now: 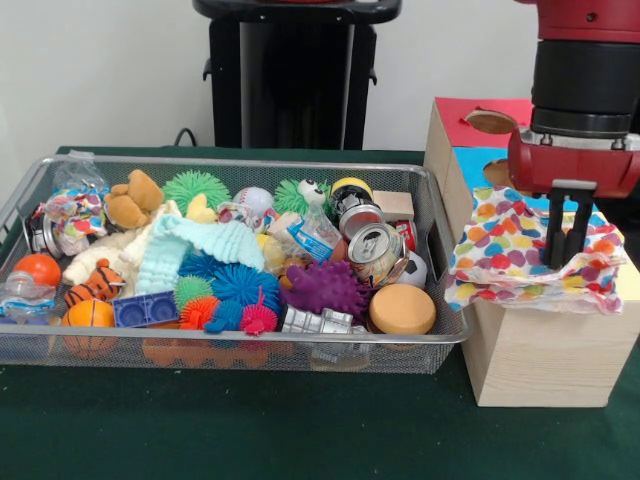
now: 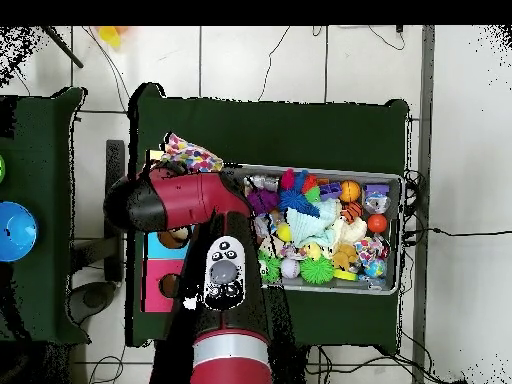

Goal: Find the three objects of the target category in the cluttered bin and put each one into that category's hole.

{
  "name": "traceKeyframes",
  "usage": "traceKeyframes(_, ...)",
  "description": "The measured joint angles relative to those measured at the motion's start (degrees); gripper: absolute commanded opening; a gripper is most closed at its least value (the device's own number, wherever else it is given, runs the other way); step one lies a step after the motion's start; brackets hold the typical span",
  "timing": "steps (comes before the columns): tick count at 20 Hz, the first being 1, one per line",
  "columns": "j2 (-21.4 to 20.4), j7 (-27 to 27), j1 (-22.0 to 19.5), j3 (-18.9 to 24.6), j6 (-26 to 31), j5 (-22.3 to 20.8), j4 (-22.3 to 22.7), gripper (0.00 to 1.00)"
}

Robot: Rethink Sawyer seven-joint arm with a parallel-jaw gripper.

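Green felt covers the tabletop (image 1: 250, 430) in front. On it stands the wire mesh bin (image 1: 40, 175), full of spiky rubber balls (image 1: 325, 288), crushed cans (image 1: 375, 252) and plush toys (image 1: 133, 200). Beside it, the large dotted cloth (image 1: 500, 250) lies spread over the pale wood box (image 1: 540, 355), hiding its hole. The gripper (image 1: 567, 262) has its narrow black jaws nearly together, tips pressing into this cloth.

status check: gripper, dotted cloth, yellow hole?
Gripper down on large dotted cloth, atop the wood box. Cloth covers hole, not in. One small dotted bundle in bin.
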Motion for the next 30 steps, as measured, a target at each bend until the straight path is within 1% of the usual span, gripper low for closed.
traceKeyframes(10,-0.04,0.0,0.0,0.0,-3.07,0.08,2.65,0.0)
traceKeyframes(16,-0.23,0.0,0.0,0.0,-4.26,0.08,3.44,0.0)
traceKeyframes(23,-0.34,0.0,0.08,-0.02,-4.45,0.09,4.22,0.0)
traceKeyframes(30,-0.31,0.0,1.08,-0.55,-4.79,0.52,4.8,0.0)
